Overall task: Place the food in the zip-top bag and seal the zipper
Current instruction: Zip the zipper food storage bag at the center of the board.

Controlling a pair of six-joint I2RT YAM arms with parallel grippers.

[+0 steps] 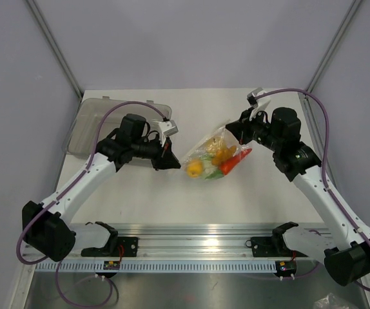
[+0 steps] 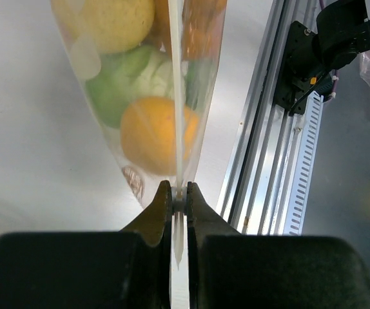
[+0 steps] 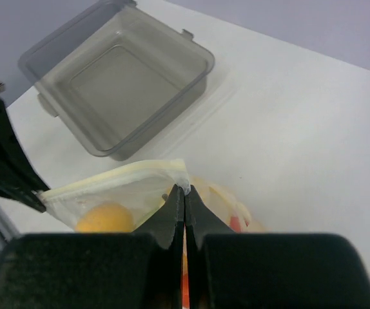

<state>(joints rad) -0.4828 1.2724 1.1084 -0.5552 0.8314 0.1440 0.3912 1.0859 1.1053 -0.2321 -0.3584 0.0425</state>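
Pinching opposite zipper [image 2: 179, 96] ends, left gripper [image 2: 179, 193] and right gripper [image 3: 184, 193] hold the bag [image 1: 204, 151] taut, food [image 2: 156, 132] inside, for sealing.

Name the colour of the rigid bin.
Translucent grey bin, clearest in the right wrist view.

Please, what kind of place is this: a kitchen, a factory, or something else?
Probably a robot test bench in a lab, not a kitchen: the left arm and right arm are mounted at an aluminium rail, plain grey panels enclose the white table, and the clear bag holds toy food.
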